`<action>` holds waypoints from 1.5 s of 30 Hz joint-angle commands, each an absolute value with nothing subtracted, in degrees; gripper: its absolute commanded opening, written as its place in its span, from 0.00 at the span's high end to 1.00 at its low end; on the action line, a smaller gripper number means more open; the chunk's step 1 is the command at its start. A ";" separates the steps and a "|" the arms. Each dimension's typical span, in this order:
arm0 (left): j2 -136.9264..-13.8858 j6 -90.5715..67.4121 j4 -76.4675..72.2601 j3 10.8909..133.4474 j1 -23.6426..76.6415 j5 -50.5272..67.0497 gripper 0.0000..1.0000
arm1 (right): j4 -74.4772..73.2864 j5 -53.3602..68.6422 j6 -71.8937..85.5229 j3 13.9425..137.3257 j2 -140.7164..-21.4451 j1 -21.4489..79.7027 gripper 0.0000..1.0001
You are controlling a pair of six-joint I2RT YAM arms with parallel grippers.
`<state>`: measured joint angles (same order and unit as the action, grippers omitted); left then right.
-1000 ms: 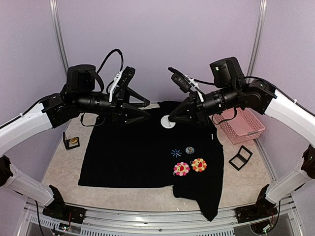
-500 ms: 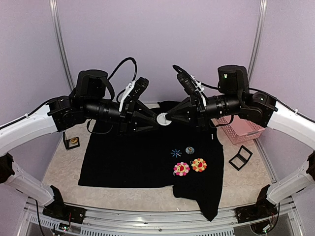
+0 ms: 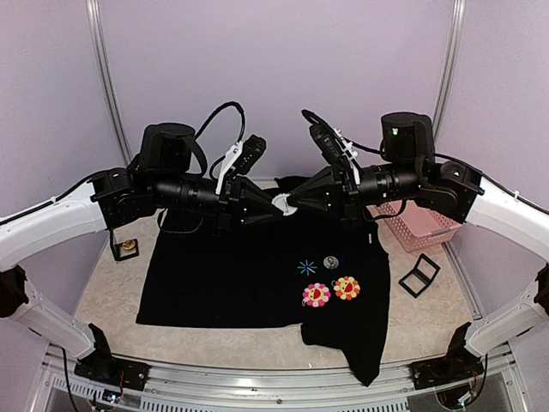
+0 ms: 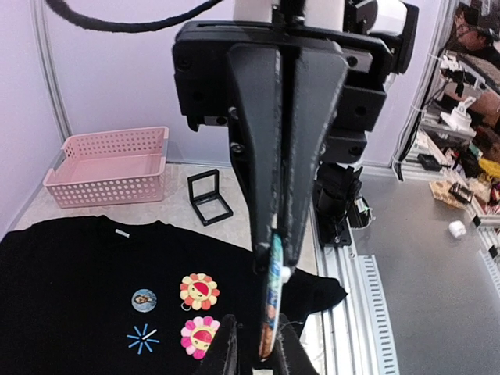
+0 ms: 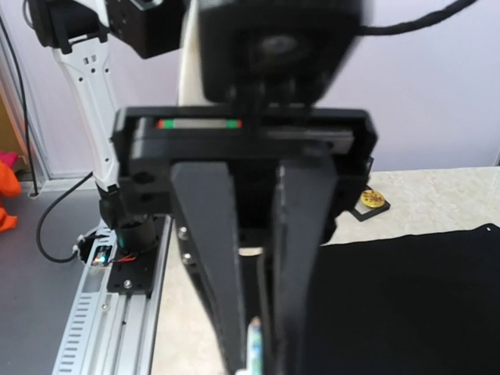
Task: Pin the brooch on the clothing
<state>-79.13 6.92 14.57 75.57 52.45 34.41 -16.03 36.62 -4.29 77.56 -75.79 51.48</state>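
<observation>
The brooch (image 3: 283, 204), a round disc with a white back, hangs in the air above the black shirt (image 3: 232, 275). My right gripper (image 3: 292, 204) is shut on it. In the left wrist view the brooch (image 4: 271, 301) is edge-on, pinched by the right gripper (image 4: 275, 258) from above. My left gripper (image 4: 256, 348) is open with one finger on each side of the brooch's lower edge; one touches it, a small gap shows at the other. The shirt front carries a light-blue star (image 3: 306, 267), a pink flower badge (image 3: 316, 295) and an orange one (image 3: 346, 287).
A small round picture badge (image 3: 331, 263) sits beside the star. A pink basket (image 3: 420, 219) stands at the right rear. An open black frame box (image 3: 419, 275) lies right of the shirt. A small box with a gold piece (image 3: 126, 248) is at the left.
Both arms have swung toward each other. The right gripper lifted the brooch up and left, and the left gripper came in until its fingers straddle the brooch.
</observation>
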 commanded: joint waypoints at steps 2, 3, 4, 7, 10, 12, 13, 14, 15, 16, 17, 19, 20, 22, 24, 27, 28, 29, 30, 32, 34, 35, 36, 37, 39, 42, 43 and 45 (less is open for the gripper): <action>-77.50 7.05 10.64 75.80 52.65 33.63 0.84 | -16.52 36.85 -5.26 77.78 -75.42 52.38 1.00; -77.23 7.04 10.19 75.52 52.65 33.22 0.85 | -16.52 36.91 -5.27 77.85 -75.49 52.38 1.00; -76.99 6.91 9.73 75.17 52.65 32.88 0.88 | -16.52 36.96 -5.27 77.90 -75.50 52.38 1.00; -76.24 7.04 8.27 74.05 52.65 32.91 1.00 | -16.48 37.04 -5.19 77.92 -75.67 52.38 1.00; -75.96 7.13 7.77 73.51 52.65 32.88 1.00 | -16.63 36.69 -5.10 77.81 -75.79 52.37 1.00; -75.49 7.15 7.21 72.89 52.65 32.61 1.00 | -16.17 35.61 -4.76 77.32 -75.45 52.38 0.97; -75.23 7.06 6.72 72.48 52.65 32.38 1.00 | -15.46 34.53 -4.32 76.77 -75.04 52.32 0.83; -74.88 7.03 6.41 72.12 52.65 32.40 1.00 | -14.48 33.63 -4.08 75.84 -74.41 52.34 0.67; -74.62 7.04 6.18 71.81 52.65 32.55 1.00 | -13.47 33.05 -3.86 74.94 -73.79 52.26 0.52; -74.30 7.03 6.08 71.54 52.64 32.58 1.00 | -12.32 32.86 -3.47 73.96 -73.22 52.29 0.43; -74.13 7.11 6.11 71.42 52.65 32.56 1.00 | -11.04 33.03 -3.03 73.09 -72.72 52.29 0.39; -74.01 7.31 6.47 71.40 52.73 32.46 1.00 | -8.85 33.88 -2.22 71.69 -72.23 52.28 0.35; -74.05 7.52 6.76 71.45 52.78 32.48 1.00 | -7.61 33.70 -1.41 70.98 -72.12 52.29 0.35; -74.20 8.03 7.37 71.43 52.97 32.47 1.00 | -4.25 32.91 -0.21 69.89 -72.03 52.28 0.35; -74.26 8.48 7.87 71.41 53.20 32.03 1.00 | -1.76 32.93 2.46 69.23 -72.28 52.28 0.38; -74.18 9.00 8.09 71.34 53.33 31.85 1.00 | -0.10 34.00 3.58 68.57 -72.46 52.32 0.43; -74.18 9.07 8.07 71.36 53.47 31.97 1.00 | -0.10 34.21 3.81 68.60 -72.61 52.31 0.44; -74.10 9.27 8.08 71.32 53.56 31.99 1.00 | -0.09 34.33 3.88 68.89 -72.82 52.30 0.47; -74.09 9.44 8.13 71.36 53.75 31.91 1.00 | -0.13 34.44 4.08 69.28 -73.12 52.31 0.49; -74.09 9.74 8.17 71.37 53.93 31.84 1.00 | -0.92 34.43 3.98 70.15 -73.80 52.27 0.54; -74.14 9.90 8.13 71.37 54.05 32.18 1.00 | -1.91 33.68 3.92 70.72 -74.28 52.27 0.59; -74.11 9.88 8.05 71.30 54.13 32.50 1.00 | -2.15 33.32 3.92 70.74 -74.46 52.25 0.60; -74.09 9.85 7.82 71.21 54.26 32.86 1.00 | -2.26 33.05 4.12 70.78 -74.59 52.25 0.61; -74.09 9.84 7.74 71.12 54.40 32.97 1.00 | -2.25 33.01 4.23 70.76 -74.66 52.29 0.62; -74.01 9.89 7.73 71.08 54.64 32.78 1.00 | -2.36 32.88 4.61 70.95 -75.03 52.29 0.64; -74.00 10.57 8.22 71.10 55.08 32.88 1.00 | -2.60 31.23 5.85 70.98 -75.65 52.08 0.70; -73.93 10.87 8.52 71.10 55.37 32.83 1.00 | -2.43 31.13 6.41 70.91 -75.79 51.84 0.72; -73.92 11.29 8.82 71.19 55.56 32.64 1.00 | -2.38 30.83 7.59 70.92 -76.00 51.37 0.73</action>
<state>-75.16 9.56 8.67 71.75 53.89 31.16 -3.14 33.61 4.95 69.60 -74.61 51.79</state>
